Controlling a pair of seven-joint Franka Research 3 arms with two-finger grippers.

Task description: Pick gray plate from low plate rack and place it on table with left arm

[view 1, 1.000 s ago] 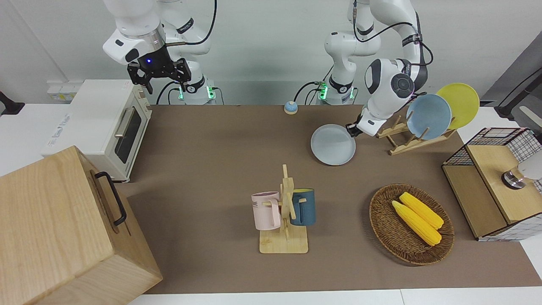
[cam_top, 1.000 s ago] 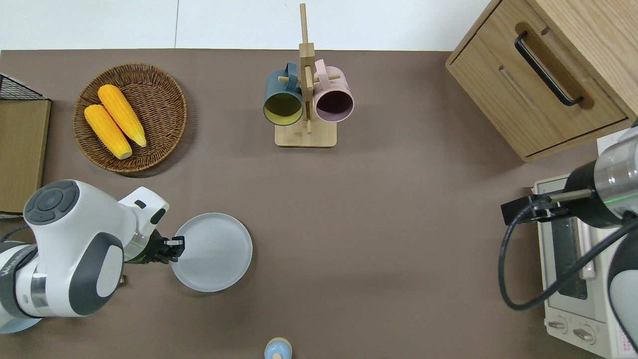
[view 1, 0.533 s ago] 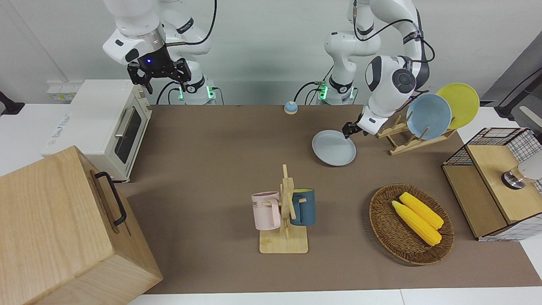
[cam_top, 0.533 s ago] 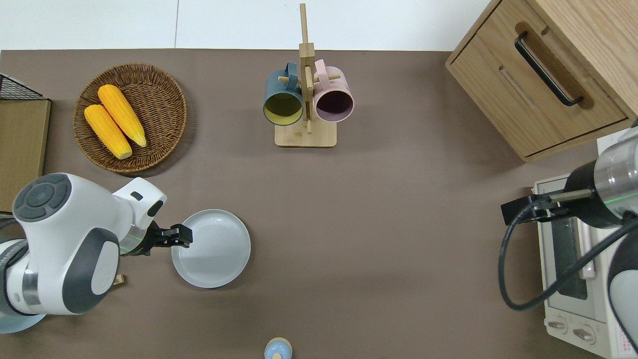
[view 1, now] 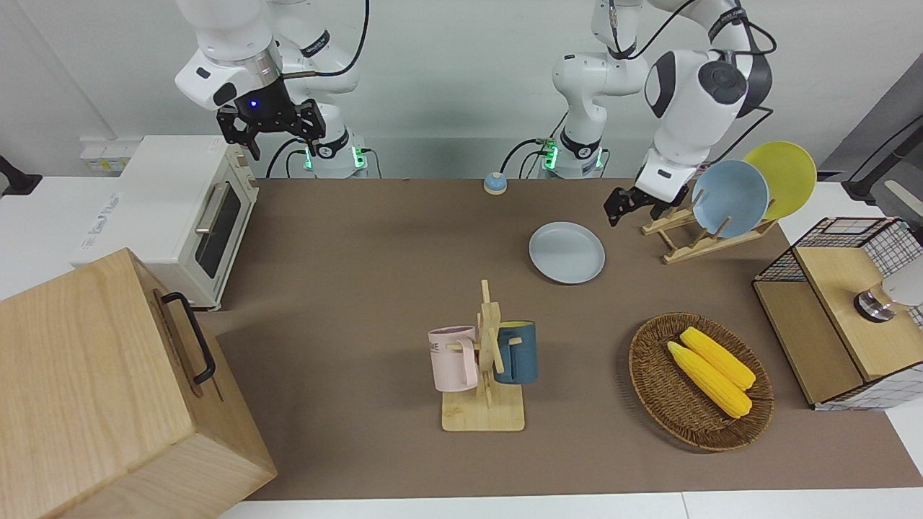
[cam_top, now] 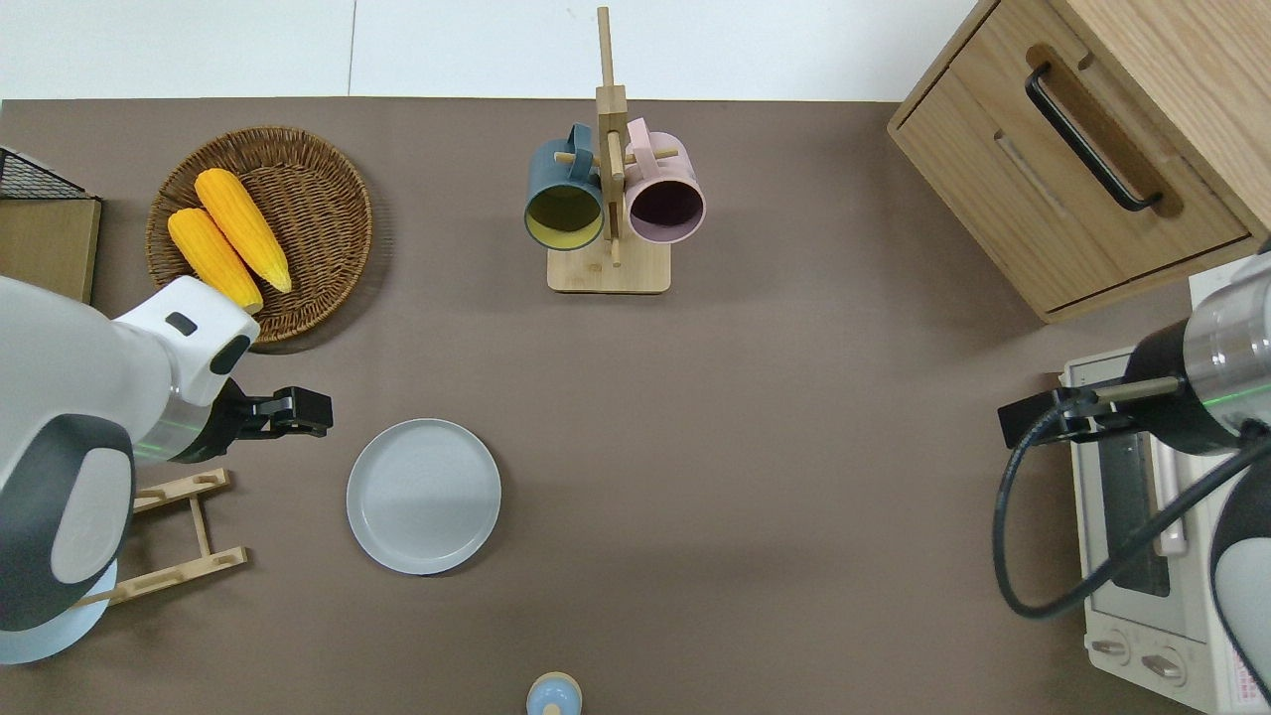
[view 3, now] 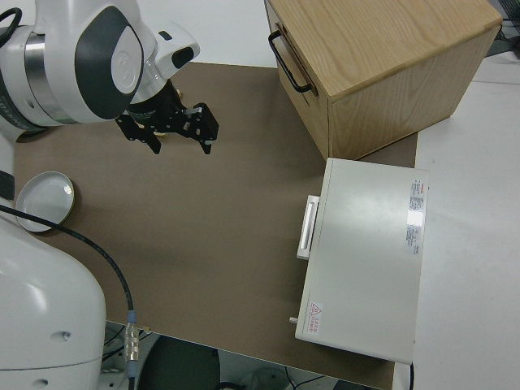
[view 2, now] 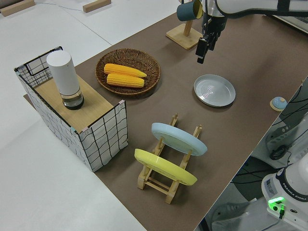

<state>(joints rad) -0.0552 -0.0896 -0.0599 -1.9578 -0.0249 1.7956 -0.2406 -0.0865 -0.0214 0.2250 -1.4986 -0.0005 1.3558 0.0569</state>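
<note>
Bright, even indoor light falls from above across the matte brown table (view 1: pixel 346 238), leaving only soft, short shadows beside the wicker basket (cam_top: pixel 260 233) and the mug stand (cam_top: pixel 608 268). Slight glare shows on the gray plate (cam_top: pixel 424 496). All four views are sharp, with slight bending at the frame edges.

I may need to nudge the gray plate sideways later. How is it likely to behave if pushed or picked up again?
The gray plate lies flat on the table, so a push would probably slide it rather than tip or roll it. It looks rigid and smooth, so likely slippery. Its low rim leaves little to grip, probably only at the edge.
</note>
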